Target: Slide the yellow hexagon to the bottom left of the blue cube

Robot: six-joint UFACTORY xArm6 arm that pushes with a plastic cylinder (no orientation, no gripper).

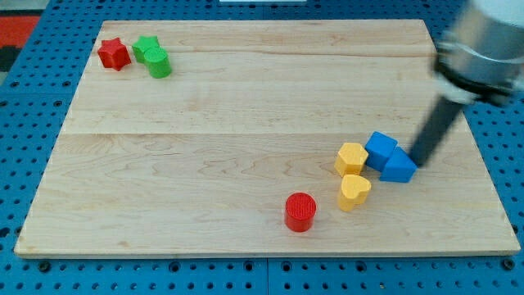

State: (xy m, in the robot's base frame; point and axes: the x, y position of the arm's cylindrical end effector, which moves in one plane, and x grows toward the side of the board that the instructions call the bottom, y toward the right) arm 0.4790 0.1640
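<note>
Tip (pixel 417 161) beside blue triangle (pixel 399 168), yellow hexagon (pixel 351 158) touching blue cube (pixel 380 149)

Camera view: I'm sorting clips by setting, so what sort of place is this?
Probably a robotics lab bench: a wooden board on blue pegboard, toy blocks like the yellow hexagon, and my tip beside the blue cube.

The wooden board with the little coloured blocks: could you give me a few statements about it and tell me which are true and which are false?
1. The yellow hexagon touches the left side of the blue cube. True.
2. My tip is beside the red star. False: it is at the view's right, against the blue triangular block.
3. The red cylinder stands apart from the other blocks. True.
4. The yellow heart sits at the view's top left. False: it lies just below the yellow hexagon.
5. Two green blocks sit beside the red star. True.
</note>
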